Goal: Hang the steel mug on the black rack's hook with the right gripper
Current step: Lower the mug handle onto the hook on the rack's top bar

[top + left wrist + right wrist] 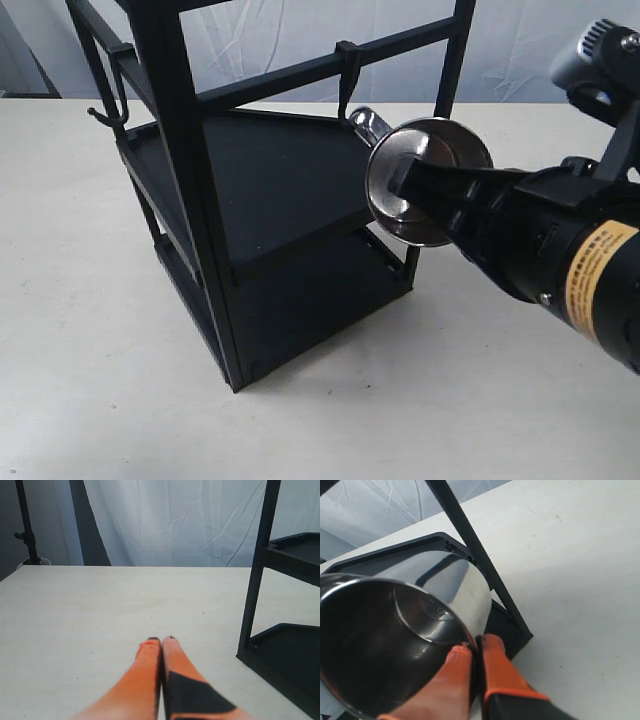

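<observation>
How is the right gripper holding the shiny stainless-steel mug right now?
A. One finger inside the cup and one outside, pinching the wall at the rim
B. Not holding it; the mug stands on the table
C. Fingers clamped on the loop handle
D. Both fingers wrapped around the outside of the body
A: in the right wrist view one orange finger lies inside the steel mug and the other outside, so the right gripper pinches its wall at the rim.

1. The exterior camera looks down from above onto the worktop [90,300] and the rack [250,200], close to my right arm.
2. My left wrist camera sits low, looking level along my left tool [161,645] across the worktop toward a white curtain [175,520], the rack at its edge.
3. My right wrist camera looks along my right tool [475,652], very near the mug [395,640]; the exterior view shares the mug and rack.
</observation>
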`<state>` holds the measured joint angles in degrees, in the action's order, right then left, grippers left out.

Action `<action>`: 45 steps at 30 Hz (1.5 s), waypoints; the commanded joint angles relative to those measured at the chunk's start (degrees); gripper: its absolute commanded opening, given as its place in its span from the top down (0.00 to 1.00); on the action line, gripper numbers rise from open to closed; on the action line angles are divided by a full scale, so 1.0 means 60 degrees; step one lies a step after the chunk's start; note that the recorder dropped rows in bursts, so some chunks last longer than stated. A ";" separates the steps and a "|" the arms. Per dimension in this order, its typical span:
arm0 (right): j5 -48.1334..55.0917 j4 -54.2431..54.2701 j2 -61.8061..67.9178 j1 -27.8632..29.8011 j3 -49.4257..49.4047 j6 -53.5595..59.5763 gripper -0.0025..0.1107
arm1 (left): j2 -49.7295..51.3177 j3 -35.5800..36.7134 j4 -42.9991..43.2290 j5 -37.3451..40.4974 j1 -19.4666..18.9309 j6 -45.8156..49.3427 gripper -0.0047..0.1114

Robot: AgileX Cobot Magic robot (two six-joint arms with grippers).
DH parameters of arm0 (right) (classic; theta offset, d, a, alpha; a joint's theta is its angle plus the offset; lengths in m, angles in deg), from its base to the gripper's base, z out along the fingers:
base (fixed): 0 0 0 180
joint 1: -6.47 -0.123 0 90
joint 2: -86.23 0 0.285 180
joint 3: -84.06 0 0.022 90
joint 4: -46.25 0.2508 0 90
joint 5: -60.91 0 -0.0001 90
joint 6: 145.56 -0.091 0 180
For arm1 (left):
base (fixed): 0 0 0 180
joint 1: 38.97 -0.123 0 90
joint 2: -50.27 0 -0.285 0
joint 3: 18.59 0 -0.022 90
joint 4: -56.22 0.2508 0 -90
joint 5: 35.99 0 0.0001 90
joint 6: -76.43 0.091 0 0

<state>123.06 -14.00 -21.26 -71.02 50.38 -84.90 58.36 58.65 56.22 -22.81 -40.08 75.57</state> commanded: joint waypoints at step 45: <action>-0.0352 0.0137 0.0634 -0.0717 0.0028 0.0264 0.98 | -0.0051 -0.0004 0.0000 0.0010 0.0012 -0.0016 0.95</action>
<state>124.82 -15.60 -18.21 -74.69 50.73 -84.90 58.36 58.65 56.22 -22.81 -40.08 75.57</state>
